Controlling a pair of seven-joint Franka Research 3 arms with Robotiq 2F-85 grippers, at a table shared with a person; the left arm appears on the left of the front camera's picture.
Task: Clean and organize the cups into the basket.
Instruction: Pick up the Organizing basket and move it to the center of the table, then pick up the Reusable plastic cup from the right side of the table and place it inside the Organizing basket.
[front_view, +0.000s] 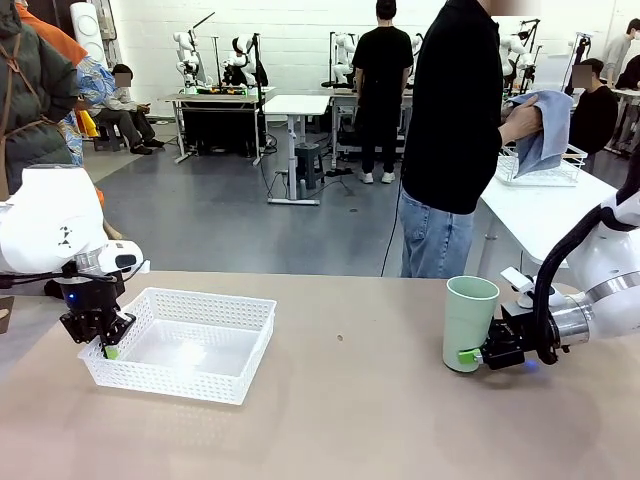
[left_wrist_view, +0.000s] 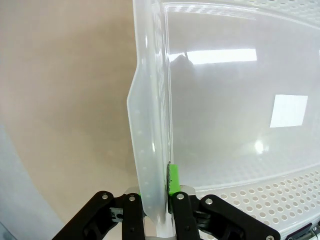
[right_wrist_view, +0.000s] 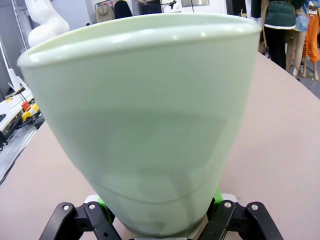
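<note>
The left gripper (front_view: 104, 338) was clamped on the left wall of the shallow white perforated plastic basket (front_view: 236, 348), which sat on the beige table (front_view: 350, 420); the left wrist view showed the fingers pinching that wall (left_wrist_view: 150, 125). Well apart to the right, the pale mint green plastic tumbler (front_view: 470, 318) stood upright, its base gripped by the right gripper (front_view: 478, 355). Beyond the table, a person's hand (front_view: 521, 120) held a blue cloth (front_view: 545, 135).

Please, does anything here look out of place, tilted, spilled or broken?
Nothing stands out. The mint cup stands upright in the right gripper, the basket lies level with the left gripper on its side wall, and I see no spill or damage.
</note>
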